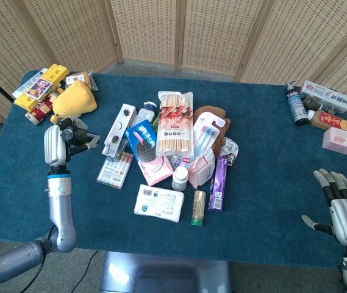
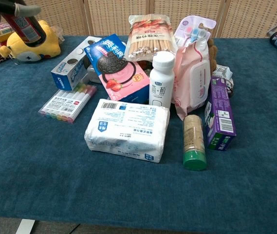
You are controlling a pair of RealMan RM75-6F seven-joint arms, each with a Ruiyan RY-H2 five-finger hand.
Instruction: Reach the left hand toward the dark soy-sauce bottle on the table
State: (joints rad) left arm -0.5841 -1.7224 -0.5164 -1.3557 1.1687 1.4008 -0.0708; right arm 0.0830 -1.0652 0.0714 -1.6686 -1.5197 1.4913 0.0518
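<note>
Chest view: the left hand (image 1: 60,141) holds the dark soy-sauce bottle (image 2: 25,27) lifted above the table (image 1: 264,159), near a yellow plush toy (image 2: 31,43). Likely rigid, smooth and slippery; its body suits gripping best. The right hand (image 1: 344,210) rests spread, empty.

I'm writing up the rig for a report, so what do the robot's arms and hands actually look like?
Both hands are silver-grey metal with segmented fingers and dark joints. The left hand sits on a slim silver-grey forearm with a blue band at the wrist, bending at a rounded elbow, and a thin black cable hangs near it. The right hand has a broad, plate-like silver back; its arm is mostly out of frame.
</note>
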